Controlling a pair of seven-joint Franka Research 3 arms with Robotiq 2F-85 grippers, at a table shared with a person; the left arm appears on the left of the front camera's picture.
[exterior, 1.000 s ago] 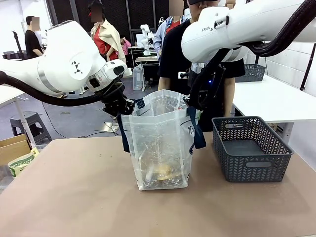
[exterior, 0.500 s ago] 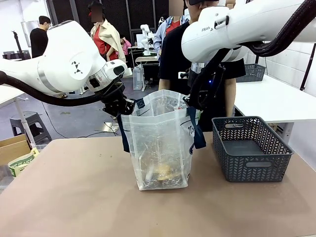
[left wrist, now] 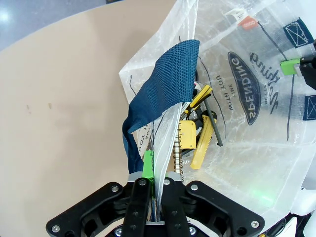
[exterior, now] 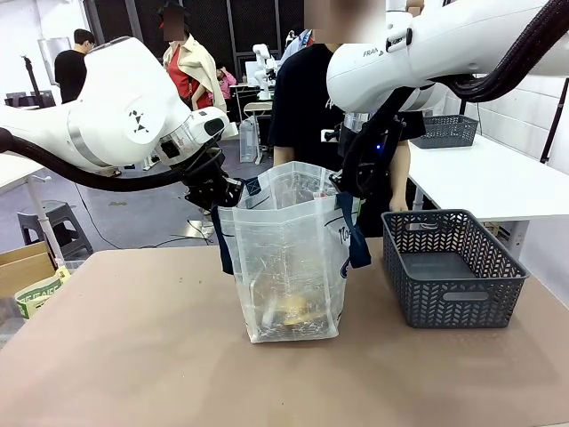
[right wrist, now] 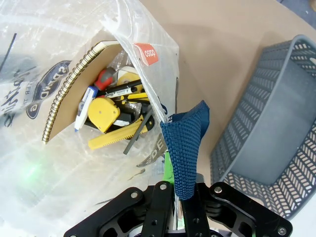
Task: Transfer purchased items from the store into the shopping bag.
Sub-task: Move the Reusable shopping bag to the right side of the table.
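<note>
Now, both arms hold the shopping bag (exterior: 284, 258) open by its top edge. The left end effector (left wrist: 153, 167) is narrow, pinched on the rim at the root of a navy handle (left wrist: 165, 94). The right end effector (right wrist: 174, 190) is likewise narrow on the opposite rim, with the second handle (right wrist: 185, 143) draped over its fingers.

The bag stands with its base on the surface (exterior: 133, 356), between the arms. The purchased items (right wrist: 113, 118) lie heaped at its bottom, among them a yellow tape measure (right wrist: 101, 113) and a spiral notebook (right wrist: 69, 94). The basket (exterior: 449, 267) sits just beside the bag on the robot's right, not touching it. What shows of its floor looks bare, so the transfer is probably at or near its end.

Doing the hold well:
- Both grips should be level and evenly spread so the mouth is wide.
- The base should rest on the surface so the load is not hung from the thin film.
- Overstretching risks a tear at the handle roots.

Room to move:
- The basket rim is close on the right.
- A person (exterior: 307, 98) stands just past the far edge, behind the bag.
- There is open surface to the robot's left and in front of the bag.
</note>
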